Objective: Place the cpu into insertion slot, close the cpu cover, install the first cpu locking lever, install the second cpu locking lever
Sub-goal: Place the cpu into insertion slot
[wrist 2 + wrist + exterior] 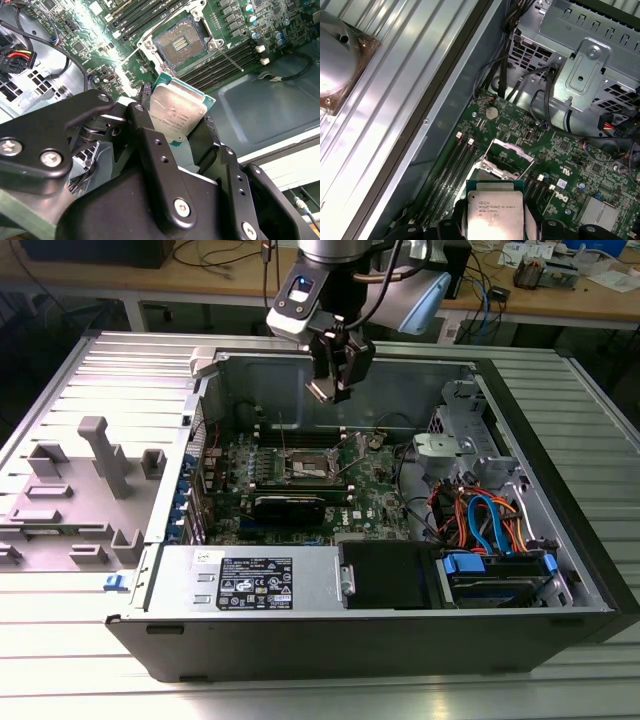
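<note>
My gripper [333, 388] hangs above the open computer case, shut on the cpu [322, 390]. The cpu [177, 112] is a pale silvery square chip on a green backing, clamped by its edges between the black fingers [145, 135]. Below it on the green motherboard [375, 490] lies the insertion slot [180, 45], open, with a dark centre and a silver rim. In the first wrist view the cpu [494, 210] hides part of the slot. The cpu cover [512, 149] stands raised beyond it. A thin locking lever [227, 55] sticks up beside the slot.
Long black memory slots [225, 60] flank the socket. A black card [288, 505] lies near the socket, and a drive cage with blue and orange cables [480, 520] fills the exterior view's right. A grey plastic fixture [90, 470] sits outside the case on the left.
</note>
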